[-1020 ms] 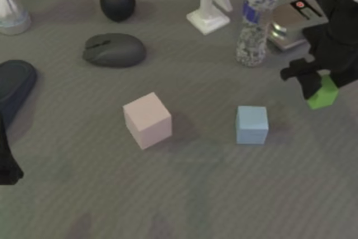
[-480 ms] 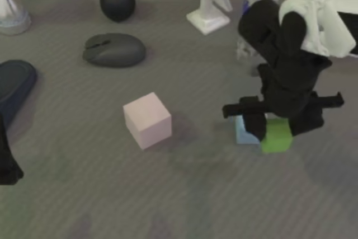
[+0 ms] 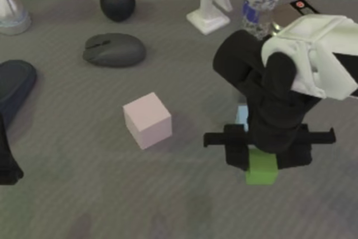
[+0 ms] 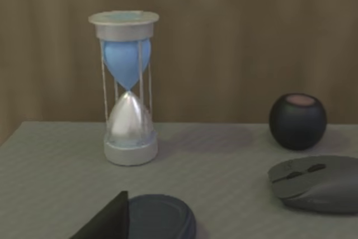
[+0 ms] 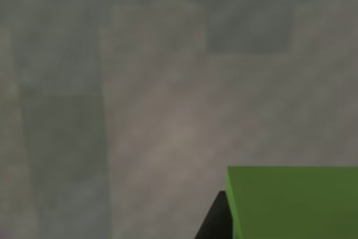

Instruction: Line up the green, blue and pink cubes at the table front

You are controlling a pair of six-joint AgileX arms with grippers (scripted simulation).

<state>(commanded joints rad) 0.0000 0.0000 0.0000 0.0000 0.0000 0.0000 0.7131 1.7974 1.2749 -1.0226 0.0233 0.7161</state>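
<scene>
a: right pincer (image 3: 262,163)?
b: clenched on the green cube (image 3: 261,167), toward the tabletop (image 3: 84,194) front, right of centre.
a: other cubes?
b: blue cube (image 3: 241,117) just behind, mostly hidden; pink cube (image 3: 147,120) mid-tabletop. left pincer (image 3: 8,166) parked at left edge.

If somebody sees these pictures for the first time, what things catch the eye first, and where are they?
The right gripper stands out first, at the table's front right, shut on the bright green cube. Left of it the big pink cube sits alone, near the middle. The blue cube is mostly hidden behind the right arm.
</scene>
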